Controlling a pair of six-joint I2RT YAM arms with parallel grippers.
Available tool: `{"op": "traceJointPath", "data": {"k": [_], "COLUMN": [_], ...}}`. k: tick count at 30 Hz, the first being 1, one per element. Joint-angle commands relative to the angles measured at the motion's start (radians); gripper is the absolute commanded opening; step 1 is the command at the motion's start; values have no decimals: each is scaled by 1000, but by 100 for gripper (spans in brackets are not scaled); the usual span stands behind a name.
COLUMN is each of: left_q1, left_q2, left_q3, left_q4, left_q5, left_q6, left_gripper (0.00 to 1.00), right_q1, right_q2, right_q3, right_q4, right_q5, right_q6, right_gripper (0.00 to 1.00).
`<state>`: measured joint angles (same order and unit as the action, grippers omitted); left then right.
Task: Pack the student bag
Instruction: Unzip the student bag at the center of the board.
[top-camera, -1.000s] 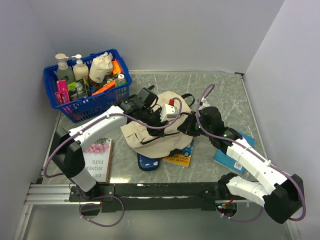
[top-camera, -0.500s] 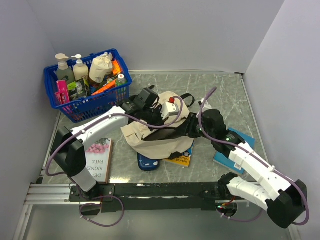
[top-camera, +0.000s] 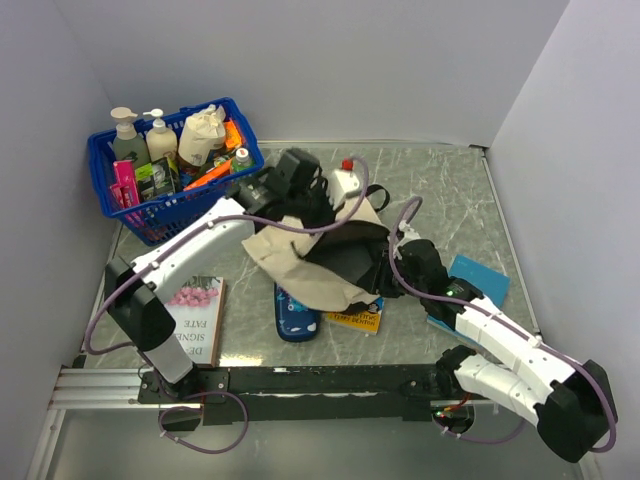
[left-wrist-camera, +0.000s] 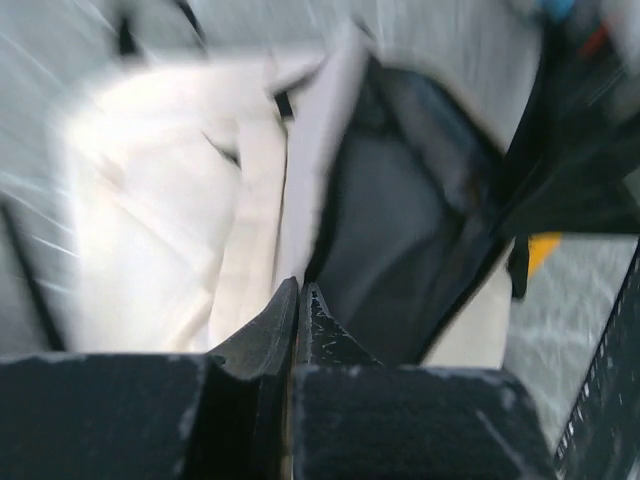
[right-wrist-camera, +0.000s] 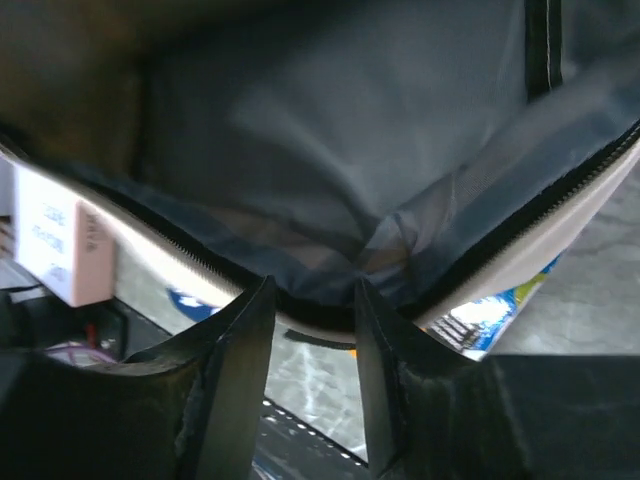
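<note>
Only at the right wrist: zipper teeth (right-wrist-camera: 560, 192) along student bag (right-wrist-camera: 350, 130) opening.

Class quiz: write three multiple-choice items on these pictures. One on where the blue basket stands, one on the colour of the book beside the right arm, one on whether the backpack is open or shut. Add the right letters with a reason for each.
1. Where on the table does the basket stand?
A. far left corner
B. near right corner
C. dead centre

2. What colour is the book beside the right arm?
A. red
B. blue
C. green

3. The main compartment of the student bag is:
A. zipped shut
B. open
C. folded flat

Answers:
1 A: in the overhead view it sits at the far left, against the walls.
2 B: its cover is plainly blue.
3 B: both wrist views look past an unzipped rim onto the dark lining.
</note>
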<state>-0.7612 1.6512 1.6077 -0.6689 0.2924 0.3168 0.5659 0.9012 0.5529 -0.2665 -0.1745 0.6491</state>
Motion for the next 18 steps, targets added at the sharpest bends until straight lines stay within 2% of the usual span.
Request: {"op": "traceJointPath", "data": {"k": [1, 4, 6, 14, 18], "left_q1": [-38, -43, -41, -29, 5], "left_q2": [-37, -73, -122, -300, -324], "left_q3": [233, 276, 226, -234, -293], "left_q4": [40, 90, 123, 212, 253], "left_q5": [-24, -29, -27, -24, -2], "left_q6": [36, 93, 114, 113, 81], "left_gripper": [1, 1, 1, 1, 1], "right_q1": [17, 29, 42, 52, 52], "right_q2": [34, 89, 120, 200, 177], "right_q3": [-19, -28, -25, -33, -44], "right_q4": [49, 65, 76, 102, 95], "right_q5": [-3, -13, -16, 13, 49], "right_q6": [-31, -45, -55, -86, -88], "right_gripper": [41, 38, 37, 36, 36]}}
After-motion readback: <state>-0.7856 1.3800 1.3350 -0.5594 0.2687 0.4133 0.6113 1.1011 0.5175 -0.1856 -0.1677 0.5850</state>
